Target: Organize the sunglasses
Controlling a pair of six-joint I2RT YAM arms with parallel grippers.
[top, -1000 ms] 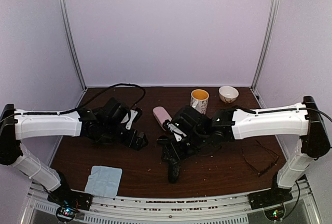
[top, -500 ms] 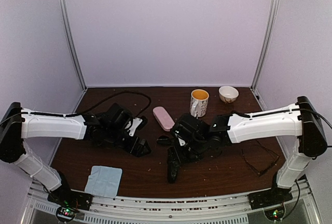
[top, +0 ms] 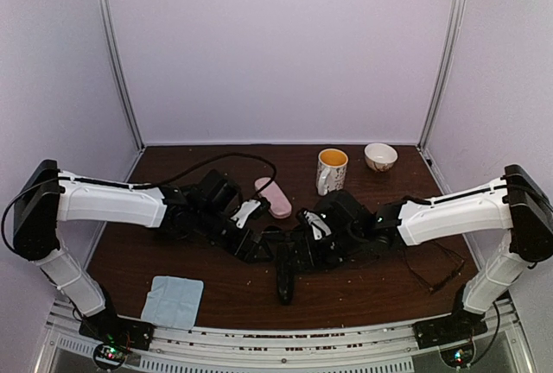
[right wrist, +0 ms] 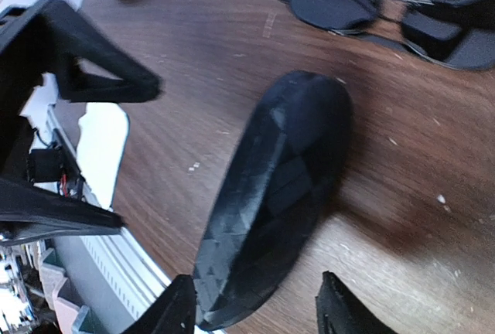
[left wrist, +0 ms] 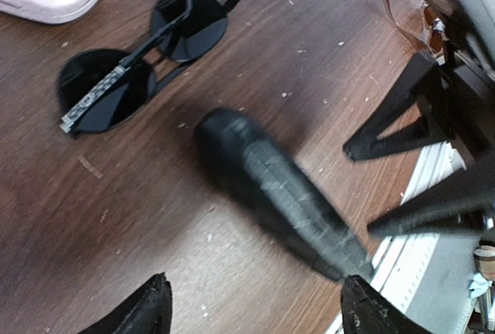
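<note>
Black sunglasses with round dark lenses (left wrist: 143, 63) lie with only one arm folded on the wooden table, also in the right wrist view (right wrist: 394, 9) and, small, in the top view (top: 270, 233). A black oblong case (top: 283, 280) lies just in front of them. My left gripper (left wrist: 259, 311) is open and empty, hovering over the case (left wrist: 282, 195). My right gripper (right wrist: 259, 311) is open, its fingers on either side of the case's near end (right wrist: 271, 202). A thin black-framed pair (top: 436, 265) lies at the right. Both grippers (top: 251, 243) (top: 294, 256) face each other closely at the table's middle.
A pink case (top: 272, 196) lies behind the grippers. A mug (top: 332, 168) and a small bowl (top: 380, 156) stand at the back right. A light-blue cloth (top: 173, 301) lies at the front left. The table's front rail (top: 276, 338) is close to the case.
My left gripper has moved right, toward the sunglasses and the black case. My right arm has shifted and lowered over the case. The case and pink case stay roughly in place.
</note>
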